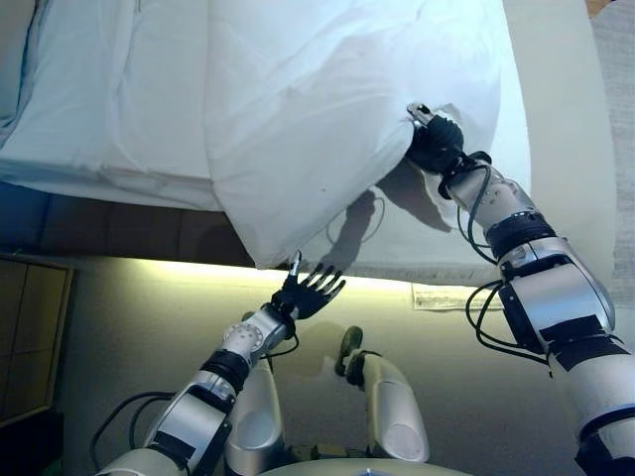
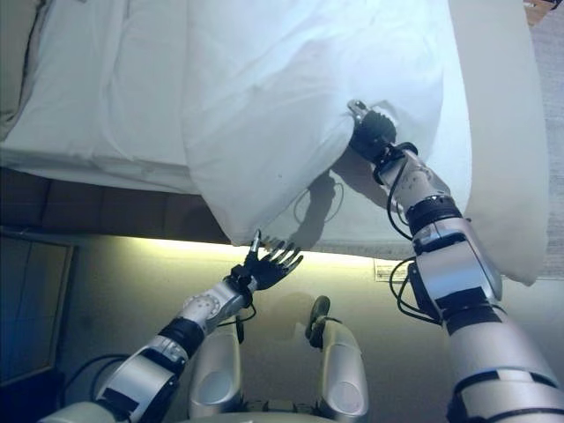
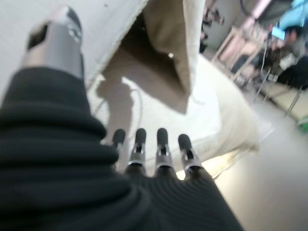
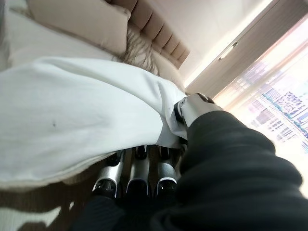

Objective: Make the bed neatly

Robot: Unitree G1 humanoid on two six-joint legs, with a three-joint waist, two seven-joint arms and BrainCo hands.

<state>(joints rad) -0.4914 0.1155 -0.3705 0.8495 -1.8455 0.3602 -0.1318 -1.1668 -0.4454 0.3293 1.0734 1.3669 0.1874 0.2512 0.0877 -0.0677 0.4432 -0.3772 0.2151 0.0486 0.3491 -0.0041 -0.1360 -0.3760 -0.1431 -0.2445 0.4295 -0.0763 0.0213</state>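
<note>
A white duvet [image 1: 327, 109] lies rumpled over the bed, and one corner hangs over the near edge. My right hand [image 1: 435, 144] is shut on the duvet's edge and holds it lifted off the cream sheet [image 1: 566, 129]. In the right wrist view my fingers [image 4: 137, 180] sit under the cloth [image 4: 72, 125] with the thumb on top. My left hand [image 1: 306, 293] is open with straight fingers, just below the hanging corner [image 1: 268, 253] and by the bed's edge. It holds nothing. The left wrist view shows that corner [image 3: 168, 43] above my fingers [image 3: 162, 144].
The dark bed base [image 1: 129, 228] runs along the near side, above the beige floor [image 1: 129, 327]. A paper slip [image 1: 446, 296] lies on the floor by the bed. A pillow [image 4: 82, 24] and padded headboard [image 4: 154, 29] stand at the far end.
</note>
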